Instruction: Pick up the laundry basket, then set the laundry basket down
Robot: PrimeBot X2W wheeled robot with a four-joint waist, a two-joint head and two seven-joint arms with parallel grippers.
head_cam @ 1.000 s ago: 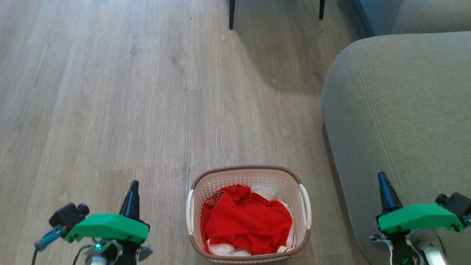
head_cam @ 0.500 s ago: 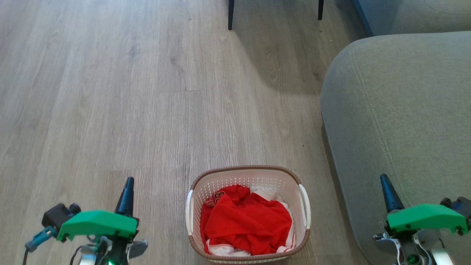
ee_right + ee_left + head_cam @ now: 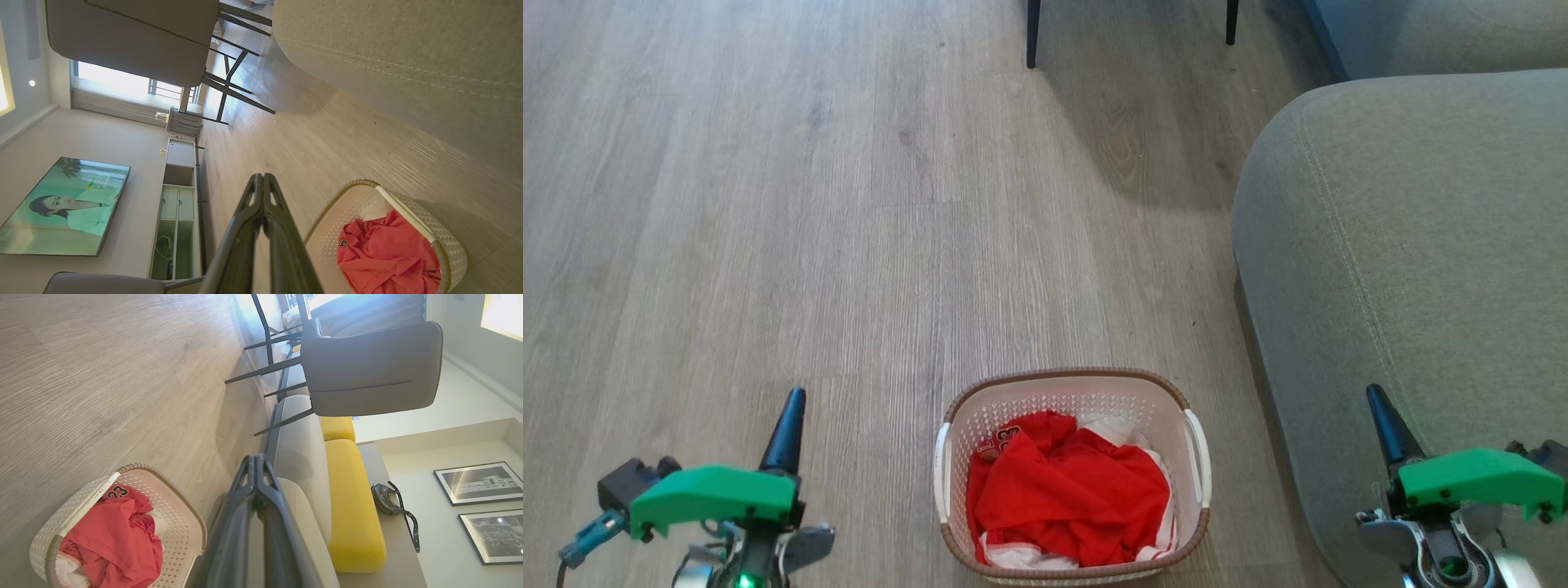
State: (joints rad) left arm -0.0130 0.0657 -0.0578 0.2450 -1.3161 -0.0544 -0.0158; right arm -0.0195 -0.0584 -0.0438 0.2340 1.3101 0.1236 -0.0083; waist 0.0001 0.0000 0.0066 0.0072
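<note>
A: Head view?
B: The laundry basket [image 3: 1058,373] is sitting on the floor [image 3: 768,204] between the left gripper [image 3: 793,400] and the right gripper [image 3: 1377,398], touching neither.
A: Left wrist?
B: Its fingers [image 3: 237,522] are pressing together, holding nothing; the laundry basket [image 3: 175,506] is lying beside them, lower left.
A: Right wrist?
B: Likewise closed and empty; the laundry basket [image 3: 449,245] is lying lower right, holding red clothes [image 3: 384,253], possibly a jersey.

Laundry basket [image 3: 1094,400] on the floor [image 3: 768,204] between left gripper [image 3: 794,398] and right gripper [image 3: 1375,394] — sofa [image 3: 1405,245] to its right, chair legs [image 3: 1033,33] behind

wood-look floor [image 3: 768,204], laundry basket [image 3: 1072,390], grey sofa [image 3: 1405,245], chair legs [image 3: 1032,33]
</note>
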